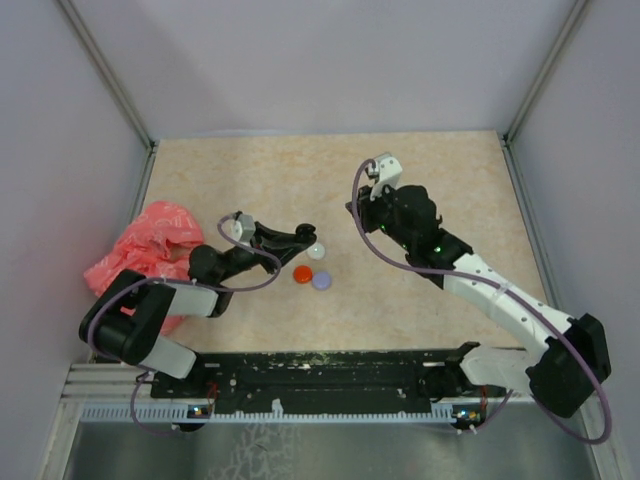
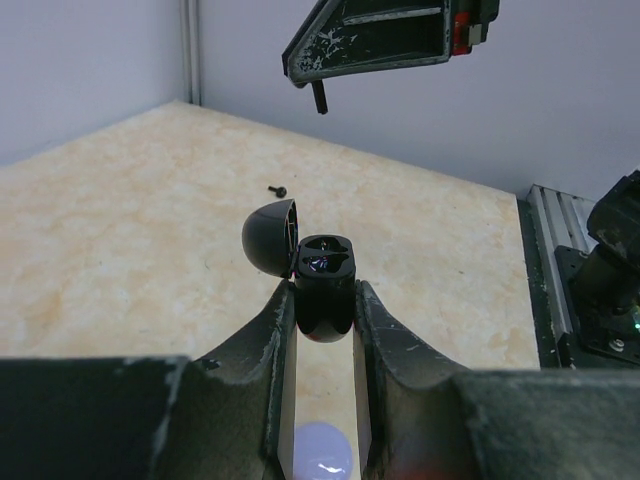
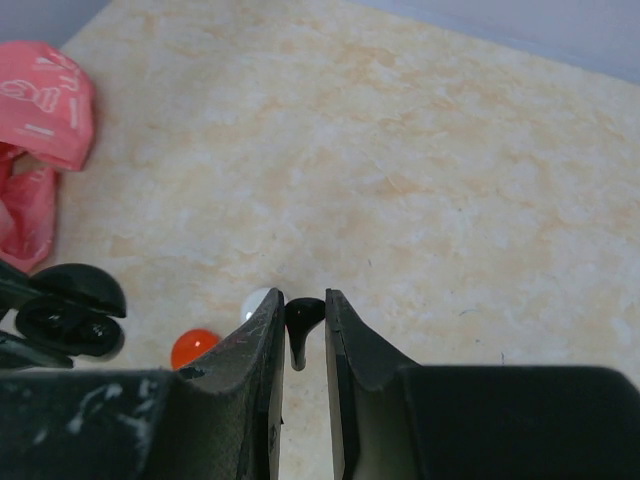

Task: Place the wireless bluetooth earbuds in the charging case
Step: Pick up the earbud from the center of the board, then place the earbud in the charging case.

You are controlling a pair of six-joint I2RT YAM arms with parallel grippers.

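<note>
My left gripper (image 2: 325, 297) is shut on the black charging case (image 2: 324, 283) and holds it above the table, its lid (image 2: 269, 236) open to the left and its sockets showing. In the top view this gripper (image 1: 305, 236) sits left of centre. My right gripper (image 3: 303, 305) is shut on a black stemmed earbud (image 3: 301, 318), stem pointing down toward the table. In the left wrist view the right gripper (image 2: 378, 36) hangs above and beyond the case, with the earbud's stem (image 2: 320, 97) sticking down. The case also shows in the right wrist view (image 3: 62, 316), lower left.
A white disc (image 1: 317, 251), a red disc (image 1: 302, 273) and a lilac disc (image 1: 321, 281) lie on the table under the left gripper. A pink bag (image 1: 150, 240) lies at the left. A tiny black bit (image 2: 278, 189) lies on the table beyond the case.
</note>
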